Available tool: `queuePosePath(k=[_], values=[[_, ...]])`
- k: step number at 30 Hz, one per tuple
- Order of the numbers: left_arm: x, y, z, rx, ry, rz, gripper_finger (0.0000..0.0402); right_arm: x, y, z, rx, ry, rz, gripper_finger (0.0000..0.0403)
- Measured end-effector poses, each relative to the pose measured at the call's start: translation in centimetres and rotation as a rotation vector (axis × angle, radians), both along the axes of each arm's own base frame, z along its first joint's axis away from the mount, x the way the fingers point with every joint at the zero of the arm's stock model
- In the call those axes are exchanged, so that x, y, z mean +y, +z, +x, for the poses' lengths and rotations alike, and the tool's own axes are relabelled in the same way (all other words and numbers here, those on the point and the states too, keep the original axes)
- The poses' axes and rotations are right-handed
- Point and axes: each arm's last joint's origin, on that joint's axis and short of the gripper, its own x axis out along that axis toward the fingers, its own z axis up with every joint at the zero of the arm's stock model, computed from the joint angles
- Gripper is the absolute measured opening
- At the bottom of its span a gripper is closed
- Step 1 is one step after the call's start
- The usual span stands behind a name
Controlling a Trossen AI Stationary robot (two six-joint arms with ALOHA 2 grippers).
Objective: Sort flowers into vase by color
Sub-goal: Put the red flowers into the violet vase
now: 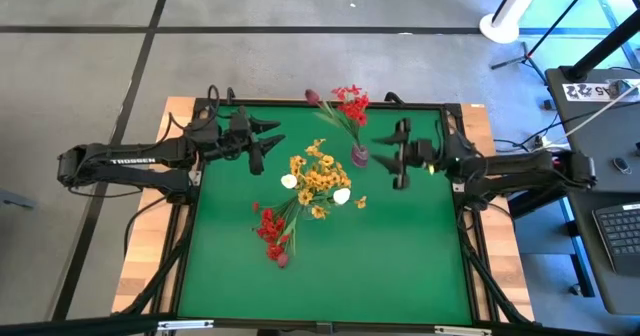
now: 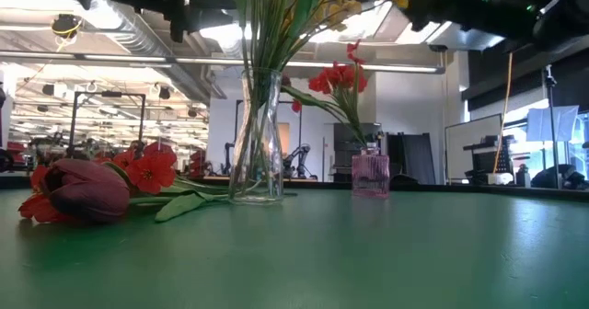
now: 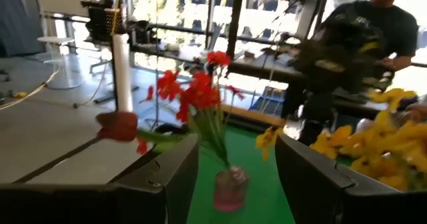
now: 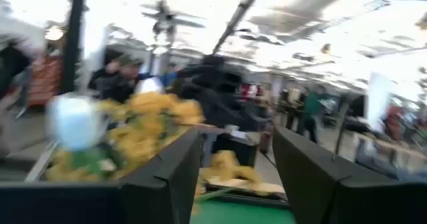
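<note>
A clear glass vase (image 2: 256, 134) at the table's middle holds yellow flowers (image 1: 320, 176) and white buds (image 1: 341, 195). A small pink vase (image 1: 359, 156) behind it holds red flowers (image 1: 350, 104) and a dark bud (image 1: 312, 96). More red flowers (image 1: 272, 231) and a maroon bud (image 2: 87, 189) lie flat on the green mat. My left gripper (image 1: 268, 144) hovers open at the far left, pointing level toward the pink vase (image 3: 230, 189). My right gripper (image 1: 385, 159) hovers open just right of the pink vase. Nothing is between either pair of fingers.
The green mat (image 1: 400, 266) has bare room along its near and right parts. A black frame (image 1: 330, 103) edges the mat. A person (image 3: 393, 17) stands beyond the table's right side.
</note>
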Motion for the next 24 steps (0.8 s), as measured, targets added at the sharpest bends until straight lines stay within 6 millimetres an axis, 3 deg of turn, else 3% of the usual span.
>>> queuePosePath(k=[3,7,12,17,24], values=[[0.0,-0.3,-0.7,0.063,0.055,0.02,0.0192,1.6,-0.1,0.1,0.027,-0.002,-0.068,0.0186],[-0.2,0.5,-3.3,0.129,0.191,0.032,0.0192,3.0,-0.6,0.0,0.112,-0.061,-0.098,0.0186],[-1.1,0.8,-6.2,0.189,0.166,-0.107,0.0192,3.9,-0.5,-0.5,0.145,-0.125,-0.112,0.0186],[-2.0,-2.5,-6.4,0.368,0.052,-0.385,0.0192,3.8,-0.4,-0.6,0.141,-0.168,-0.116,0.0186],[-4.3,-8.5,-3.5,0.492,-0.108,-0.544,0.0192,3.7,-0.4,-0.6,0.145,-0.196,-0.122,0.0186]])
